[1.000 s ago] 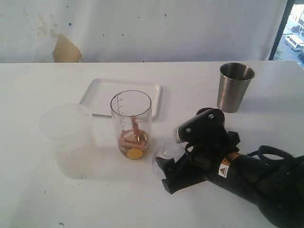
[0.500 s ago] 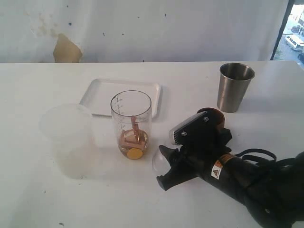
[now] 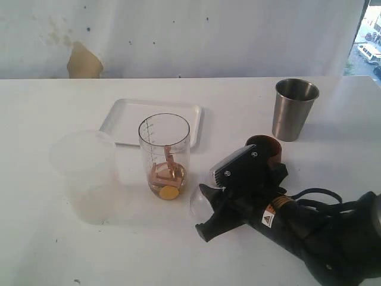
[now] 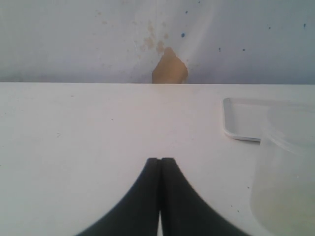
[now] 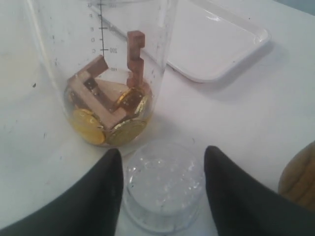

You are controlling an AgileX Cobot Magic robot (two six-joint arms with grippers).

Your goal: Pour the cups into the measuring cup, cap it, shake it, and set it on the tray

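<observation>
While the right gripper [image 5: 163,152] sits low on the white table [image 3: 47,250], its two black fingers [image 5: 98,201] press against opposite edges of a small clear cup. Just beyond the fingertips stands the measuring cup [image 5: 106,73], holding wooden blocks [image 5: 93,81] and gold coins [image 5: 125,130], its base near the small cup's rim. Farther beyond lies the white tray [image 5: 216,44]. A brown wooden cup [image 5: 300,177] sits just outside one finger. The left gripper [image 4: 160,164] has its fingers together, with a wide stretch of table ahead and a frosted cup [image 4: 288,167] beside it.
</observation>
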